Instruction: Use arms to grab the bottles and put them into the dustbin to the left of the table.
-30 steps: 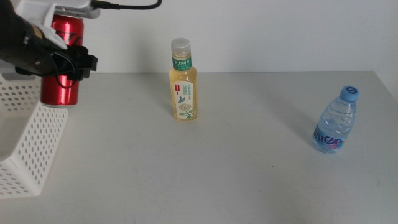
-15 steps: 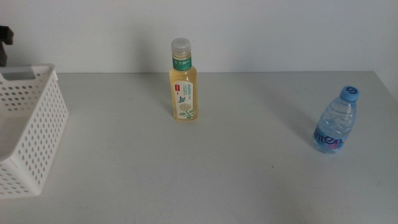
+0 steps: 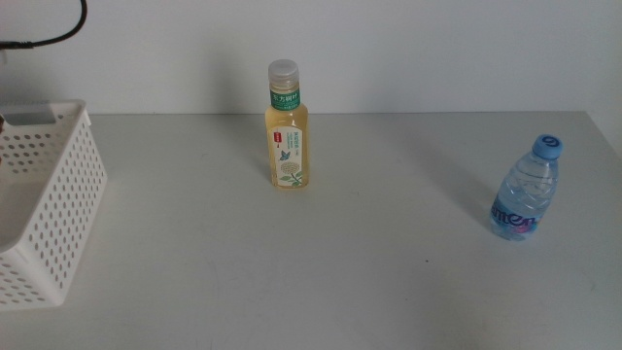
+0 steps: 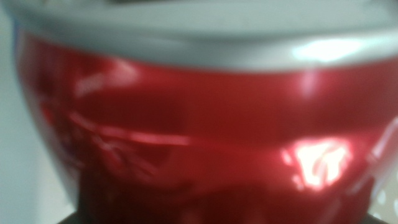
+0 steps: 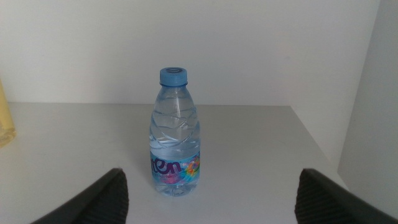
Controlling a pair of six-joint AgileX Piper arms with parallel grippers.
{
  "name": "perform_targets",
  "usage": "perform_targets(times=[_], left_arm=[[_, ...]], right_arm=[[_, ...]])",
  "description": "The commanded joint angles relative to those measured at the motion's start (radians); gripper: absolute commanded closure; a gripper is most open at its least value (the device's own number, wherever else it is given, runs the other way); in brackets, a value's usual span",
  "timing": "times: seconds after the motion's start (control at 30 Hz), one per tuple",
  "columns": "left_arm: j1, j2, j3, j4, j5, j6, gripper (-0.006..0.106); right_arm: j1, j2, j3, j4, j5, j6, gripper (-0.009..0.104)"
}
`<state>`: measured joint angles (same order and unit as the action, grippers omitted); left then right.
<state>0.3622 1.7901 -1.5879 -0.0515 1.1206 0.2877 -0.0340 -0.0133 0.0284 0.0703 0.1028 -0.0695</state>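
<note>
The red soda can [image 4: 205, 143] fills the left wrist view, so the left gripper is judged clamped on it, out of the middle view beyond the dustbin [image 3: 58, 194], presumably to drop it in. What shows of the dustbin's inside looks bare (much is hidden). Well to the right of the dustbin stands the yellow tea bottle [image 3: 286, 131], upright; farther right, the water bottle [image 3: 523, 190]. The right gripper [image 5: 211, 193] faces that bottle, jaws wide apart, waiting.
</note>
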Motion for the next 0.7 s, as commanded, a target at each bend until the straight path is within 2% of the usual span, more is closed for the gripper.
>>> perform_targets(times=[0.0,0.27,0.5,0.67], left_arm=[[-0.001,-0.021,-0.04,-0.022,-0.034,0.011,0.102],[-0.003,0.071,-0.04,-0.022,-0.015,0.049,0.099],[-0.028,0.127,-0.04,-0.007,0.003,0.06,0.084],[-0.06,0.16,-0.04,0.038,-0.001,0.067,0.07]], right_arm=[[-0.005,-0.022,-0.01,-0.012,-0.083,-0.009,0.001],[-0.005,-0.022,-0.01,-0.012,-0.083,-0.009,0.001],[-0.005,-0.022,-0.01,-0.012,-0.083,-0.009,0.001],[-0.005,-0.022,-0.01,-0.012,-0.083,-0.009,0.001]])
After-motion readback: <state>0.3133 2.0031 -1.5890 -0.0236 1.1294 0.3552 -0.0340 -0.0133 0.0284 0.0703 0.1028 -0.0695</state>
